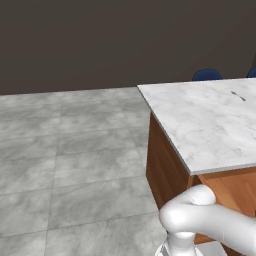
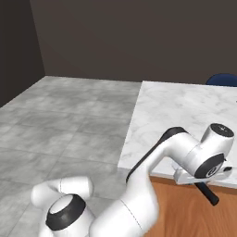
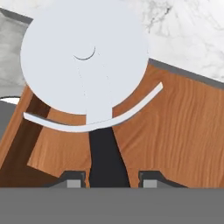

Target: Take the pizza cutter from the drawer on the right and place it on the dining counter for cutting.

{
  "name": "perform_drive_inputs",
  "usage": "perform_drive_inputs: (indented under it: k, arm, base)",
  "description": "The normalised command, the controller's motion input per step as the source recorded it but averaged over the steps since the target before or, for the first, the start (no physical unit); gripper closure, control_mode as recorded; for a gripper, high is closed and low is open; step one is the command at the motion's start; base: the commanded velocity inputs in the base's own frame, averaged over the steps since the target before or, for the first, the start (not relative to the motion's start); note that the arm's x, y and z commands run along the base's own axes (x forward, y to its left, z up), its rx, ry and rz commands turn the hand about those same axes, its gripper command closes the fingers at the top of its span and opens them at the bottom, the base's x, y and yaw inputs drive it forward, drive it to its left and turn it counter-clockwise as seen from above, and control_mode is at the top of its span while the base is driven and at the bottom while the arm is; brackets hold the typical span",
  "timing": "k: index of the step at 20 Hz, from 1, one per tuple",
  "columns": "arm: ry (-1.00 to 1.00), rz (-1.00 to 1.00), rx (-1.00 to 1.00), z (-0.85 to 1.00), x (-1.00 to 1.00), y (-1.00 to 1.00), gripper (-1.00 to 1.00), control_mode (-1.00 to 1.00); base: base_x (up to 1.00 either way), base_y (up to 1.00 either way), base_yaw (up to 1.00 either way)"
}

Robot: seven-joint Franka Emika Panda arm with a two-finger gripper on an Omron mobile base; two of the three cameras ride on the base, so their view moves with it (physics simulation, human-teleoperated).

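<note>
One pizza cutter clamped in end effector; unlabelled.

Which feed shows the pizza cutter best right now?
Hand view: the cutter shows most of its round blade, curved guard and black handle between the fingers. Right base view shows just its dark handle end under the hand.

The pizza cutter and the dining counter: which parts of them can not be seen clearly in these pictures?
- Pizza cutter, hand view: the grey band cuts off the lower handle, so where the pincer holds it is hidden.
- Pizza cutter, right base view: the wrist covers the wheel; a dark handle end shows.
- Dining counter, left base view: the right edge crops it.
- Small dark thing on the slab: too small to name.
</note>
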Motion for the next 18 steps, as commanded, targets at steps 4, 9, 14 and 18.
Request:
perform_drive_inputs:
  k: [4,9,14,18]
  arm:
    - [0.0,-0.04,0.0,0.01,0.79,0.62,1.0,-1.0]
    - [0.0,-0.12,0.0,0.0,0.9,0.73,1.0,-1.0]
    - [0.0,-0.14,-0.02,-0.02,0.87,0.65,1.0,-1.0]
    - [0.0,-0.12,0.0,-0.11,0.83,0.4,1.0,-1.0]
  base:
    - [0.0,0.0,0.0]
    - [0.0,0.0,0.0]
    - [0.0,0.0,0.0]
    - [0.0,0.0,0.0]
